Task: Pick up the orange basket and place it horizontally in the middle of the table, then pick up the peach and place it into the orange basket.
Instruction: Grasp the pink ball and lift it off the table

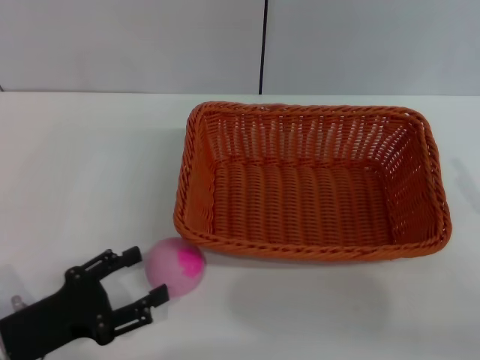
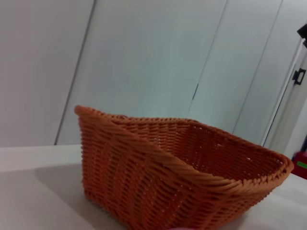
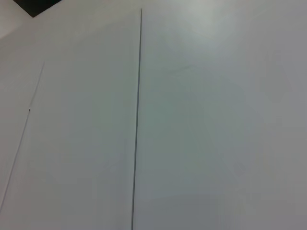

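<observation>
On the white table [image 1: 90,172], the left gripper [image 1: 147,278] has its black fingers open just short of the pink peach [image 1: 175,267], which sits just outside the near left corner of the orange basket [image 1: 311,180] lying lengthwise mid-table, while the right gripper is out of sight.

Pale wall panels behind the tabletop

A grey-white wall [image 1: 135,45] runs along the far edge, split by a dark vertical seam [image 1: 263,45]. The left wrist view shows the same panels [image 2: 144,57], a black latch [image 2: 299,75] on a frame at the edge, and a red object [image 2: 301,163] with a green mark, too cropped to identify.
</observation>
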Robot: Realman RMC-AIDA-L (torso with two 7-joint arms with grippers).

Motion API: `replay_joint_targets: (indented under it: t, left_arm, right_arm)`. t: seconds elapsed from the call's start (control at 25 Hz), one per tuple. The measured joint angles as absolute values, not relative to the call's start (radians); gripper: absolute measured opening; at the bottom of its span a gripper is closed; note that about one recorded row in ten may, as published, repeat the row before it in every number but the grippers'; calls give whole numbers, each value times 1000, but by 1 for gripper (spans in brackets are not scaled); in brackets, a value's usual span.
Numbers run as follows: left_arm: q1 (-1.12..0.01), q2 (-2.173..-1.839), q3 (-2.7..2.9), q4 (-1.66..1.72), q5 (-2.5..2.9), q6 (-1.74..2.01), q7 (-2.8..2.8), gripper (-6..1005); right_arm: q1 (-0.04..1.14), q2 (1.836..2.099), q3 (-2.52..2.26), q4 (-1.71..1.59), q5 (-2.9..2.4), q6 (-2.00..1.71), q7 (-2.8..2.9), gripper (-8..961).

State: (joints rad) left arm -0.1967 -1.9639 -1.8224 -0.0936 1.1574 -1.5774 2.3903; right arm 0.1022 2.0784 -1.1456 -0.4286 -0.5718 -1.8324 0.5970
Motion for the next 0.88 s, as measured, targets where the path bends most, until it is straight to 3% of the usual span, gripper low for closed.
replay_joint_targets:
  t: [0.32, 0.88]
  left_arm:
    - [-177, -2018, -1832, -160, 1162, -1462, 2400, 717]
    - [-178, -2044, -1846, -196, 1157, -1371, 2401, 711]
  right_arm:
    - [101, 2079, -1143, -415, -570, -1832, 595, 636]
    - [99, 2077, -1121, -381, -569, -1840, 594, 636]
